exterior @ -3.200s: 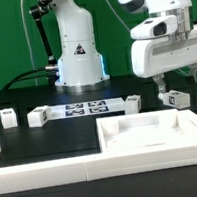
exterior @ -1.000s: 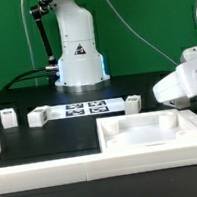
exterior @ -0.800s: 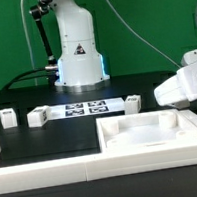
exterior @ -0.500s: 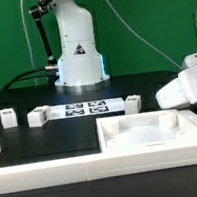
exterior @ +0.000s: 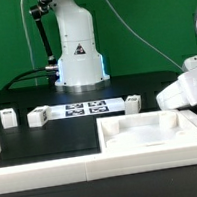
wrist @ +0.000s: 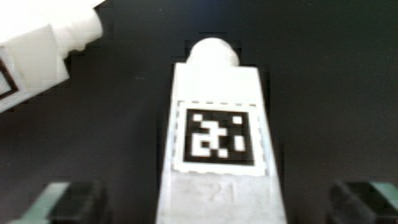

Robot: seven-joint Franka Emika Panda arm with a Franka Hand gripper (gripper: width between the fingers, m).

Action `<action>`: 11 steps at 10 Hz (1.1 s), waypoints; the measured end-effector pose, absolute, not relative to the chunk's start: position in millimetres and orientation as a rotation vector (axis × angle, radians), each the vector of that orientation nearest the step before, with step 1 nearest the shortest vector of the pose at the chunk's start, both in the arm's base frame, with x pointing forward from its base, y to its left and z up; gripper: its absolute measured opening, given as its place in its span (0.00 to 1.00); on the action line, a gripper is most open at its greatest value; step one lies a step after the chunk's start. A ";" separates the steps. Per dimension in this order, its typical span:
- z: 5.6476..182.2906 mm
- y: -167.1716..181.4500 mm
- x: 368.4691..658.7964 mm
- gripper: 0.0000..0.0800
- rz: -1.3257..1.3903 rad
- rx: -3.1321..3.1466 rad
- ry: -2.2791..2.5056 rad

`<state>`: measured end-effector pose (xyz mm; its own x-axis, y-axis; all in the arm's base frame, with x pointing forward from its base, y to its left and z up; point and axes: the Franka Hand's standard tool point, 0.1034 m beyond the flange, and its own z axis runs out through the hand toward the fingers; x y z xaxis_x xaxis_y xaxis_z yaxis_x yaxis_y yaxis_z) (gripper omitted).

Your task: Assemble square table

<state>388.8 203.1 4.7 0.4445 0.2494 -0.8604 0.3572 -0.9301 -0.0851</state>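
Observation:
The square table top (exterior: 152,135) is a white tray with a raised rim at the front right of the exterior view. Three white leg posts stand behind it (exterior: 6,119) (exterior: 36,117) (exterior: 133,103). My gripper's hand (exterior: 184,87) is tilted over, low at the exterior view's right edge, and hides anything behind it. In the wrist view a fourth white leg post (wrist: 217,120) with a black-and-white tag lies on the black table between my gripper's (wrist: 217,205) dark fingers (wrist: 68,200). The fingers stand wide apart on either side and do not touch it.
The marker board (exterior: 86,109) lies between the leg posts at the back. The robot base (exterior: 78,49) stands behind it. A long white border rail (exterior: 46,176) runs along the front. Another white part (wrist: 45,45) shows at the wrist view's corner.
The hand tilted over from upright and sank low at the right, covering the leg post that stood there. In the last second it drifted slightly to the right.

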 end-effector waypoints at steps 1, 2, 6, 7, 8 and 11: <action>5.2 202.3 389.6 0.54 -1.505 2.578 0.542; 5.2 201.3 390.2 0.54 -1.506 2.581 0.539; 7.1 196.4 393.8 0.36 -1.507 2.591 0.529; 13.6 191.7 398.4 0.36 -1.512 2.602 0.553; 32.4 180.0 405.9 0.36 -1.537 2.609 0.585; 72.9 139.8 433.3 0.36 -1.526 2.694 0.634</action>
